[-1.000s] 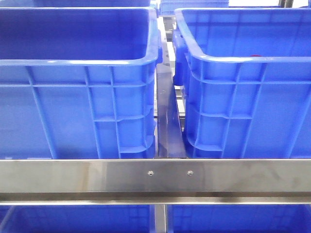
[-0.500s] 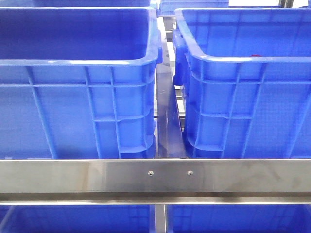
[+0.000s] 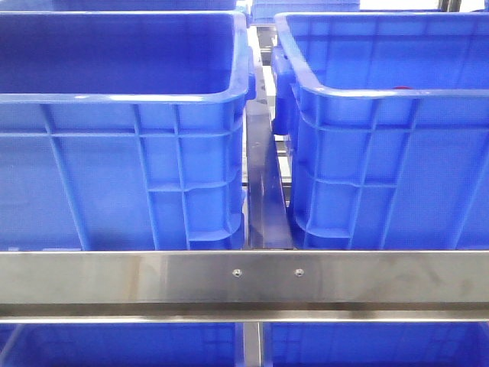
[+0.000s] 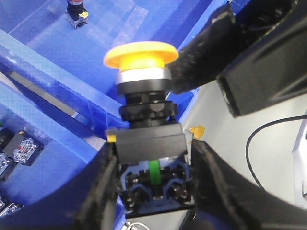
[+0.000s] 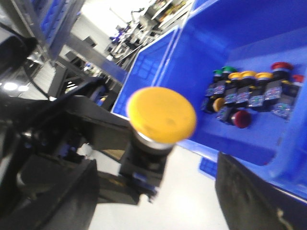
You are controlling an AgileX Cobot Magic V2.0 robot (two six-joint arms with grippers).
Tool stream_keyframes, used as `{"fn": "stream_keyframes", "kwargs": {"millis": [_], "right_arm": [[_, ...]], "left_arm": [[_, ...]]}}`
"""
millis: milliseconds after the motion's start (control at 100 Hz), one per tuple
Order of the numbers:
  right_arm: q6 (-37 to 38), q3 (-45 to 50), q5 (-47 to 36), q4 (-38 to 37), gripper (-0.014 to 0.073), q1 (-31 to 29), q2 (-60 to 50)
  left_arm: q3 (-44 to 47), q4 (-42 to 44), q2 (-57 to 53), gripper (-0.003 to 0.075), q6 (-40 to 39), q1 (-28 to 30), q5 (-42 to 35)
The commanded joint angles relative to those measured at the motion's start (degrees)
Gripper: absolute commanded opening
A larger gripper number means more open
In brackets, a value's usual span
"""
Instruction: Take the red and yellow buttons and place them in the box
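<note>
The left gripper (image 4: 152, 165) is clamped on the black body of the yellow button (image 4: 140, 55), its fingers (image 4: 103, 187) pressing either side while the mushroom cap stands upright above them. The right gripper (image 5: 153, 191) is spread wide and holds nothing, hanging close to the button, which faces its wrist camera. Over the last second the front view has not altered at all, and neither arm appears in it, so the carry looks paused rather than finished: one button is in hand and not yet delivered. The button is in the air over a blue crate rim (image 4: 57, 72), not inside any crate. A blue box (image 5: 230, 38) nearby holds a row of red, yellow and green buttons, among them a red button (image 5: 280, 67). From the front, the left crate (image 3: 122, 95) and right crate (image 3: 382, 93) stand close together behind a steel rail (image 3: 153, 279), a red sliver (image 3: 403, 88) showing at the right crate's rim. Thick rims and the narrow gap are the edges to mind; open room lies above the crates.
</note>
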Motion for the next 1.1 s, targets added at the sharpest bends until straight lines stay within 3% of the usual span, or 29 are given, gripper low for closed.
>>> {"fn": "stream_keyframes", "kwargs": {"millis": [0, 500, 570, 740, 810, 970, 1090], "right_arm": [[0.22, -3.02, 3.18, 7.98, 0.0535, -0.23, 0.42], [0.61, -10.15, 8.42, 7.98, 0.0524, -0.13, 9.0], [0.86, -10.45, 9.01, 7.98, 0.0466, -0.13, 9.83], [0.9, -10.46, 8.95, 7.98, 0.0174, -0.13, 10.25], [0.9, -10.46, 8.95, 7.98, 0.0103, -0.13, 10.25], [0.9, -10.46, 8.95, 7.98, 0.0094, -0.13, 10.25], [0.9, -10.46, 8.95, 7.98, 0.0094, -0.13, 10.25]], "left_arm": [[-1.88, -1.15, -1.63, -0.0019, -0.07, -0.42, -3.7], [-1.88, -1.15, -1.63, -0.0019, -0.07, -0.42, -3.7], [-1.88, -1.15, -1.63, -0.0019, -0.07, -0.42, -3.7], [-1.88, -1.15, -1.63, -0.0019, -0.07, -0.42, -3.7], [-1.88, -1.15, -1.63, -0.0018, -0.07, -0.42, -3.59], [-1.88, -1.15, -1.63, 0.0024, -0.07, -0.42, -2.52], [-1.88, -1.15, -1.63, 0.0186, -0.07, -0.42, -2.07]]}}
